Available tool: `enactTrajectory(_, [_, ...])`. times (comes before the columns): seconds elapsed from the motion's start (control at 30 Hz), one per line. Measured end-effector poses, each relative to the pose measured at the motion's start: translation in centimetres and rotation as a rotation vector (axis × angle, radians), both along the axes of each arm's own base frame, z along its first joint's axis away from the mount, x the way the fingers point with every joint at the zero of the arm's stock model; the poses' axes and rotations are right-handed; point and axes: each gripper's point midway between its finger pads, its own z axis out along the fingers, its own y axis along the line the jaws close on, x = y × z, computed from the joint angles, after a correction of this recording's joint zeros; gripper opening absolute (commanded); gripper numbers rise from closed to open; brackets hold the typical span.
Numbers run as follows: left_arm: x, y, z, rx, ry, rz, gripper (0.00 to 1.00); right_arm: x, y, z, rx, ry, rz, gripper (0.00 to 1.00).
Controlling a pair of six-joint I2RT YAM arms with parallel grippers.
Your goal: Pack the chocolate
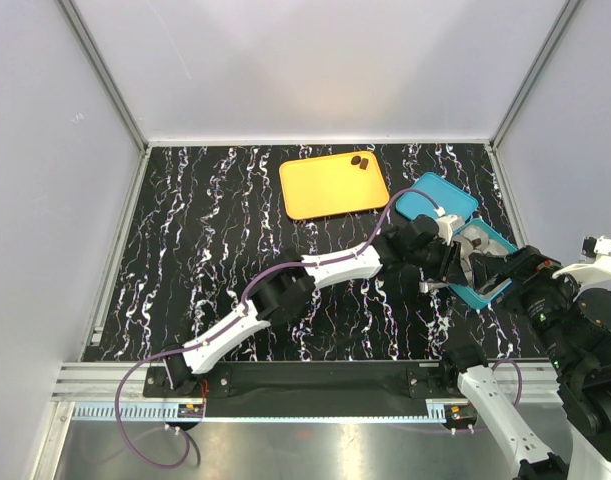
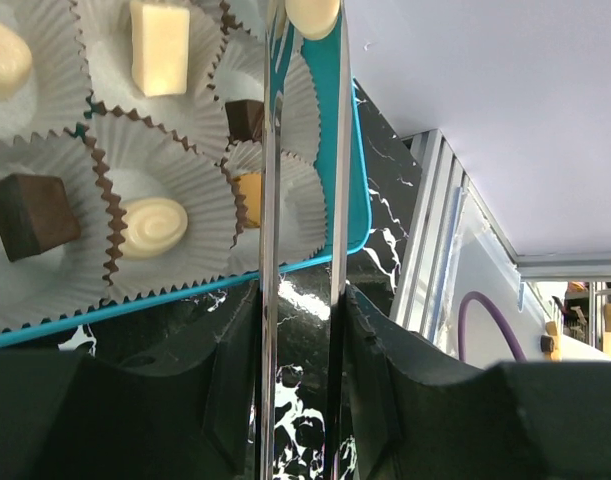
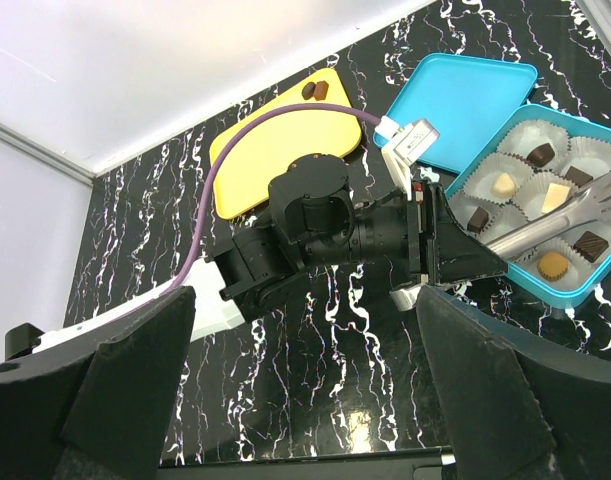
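Left jaws clamp metal tongs (image 2: 336,180), whose tips ahead seem to pinch a cream chocolate (image 2: 312,14) over the teal box (image 2: 357,200); right jaws gape empty. Probably light, slick, easily dented: squeeze its sides gently.

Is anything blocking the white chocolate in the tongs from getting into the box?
Nothing visible is. The tongs hold the white chocolate right over the open box, above its paper cups.
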Motion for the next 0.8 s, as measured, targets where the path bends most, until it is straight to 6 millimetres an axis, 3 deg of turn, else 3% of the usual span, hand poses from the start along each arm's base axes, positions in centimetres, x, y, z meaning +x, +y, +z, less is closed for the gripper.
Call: enactTrajectory(0.8, [0.61, 0.2, -0.13, 0.005, -0.021, 0.037, 0.43, 0.01, 0.01, 0.02, 0.0, -0.001, 0.0, 1.0])
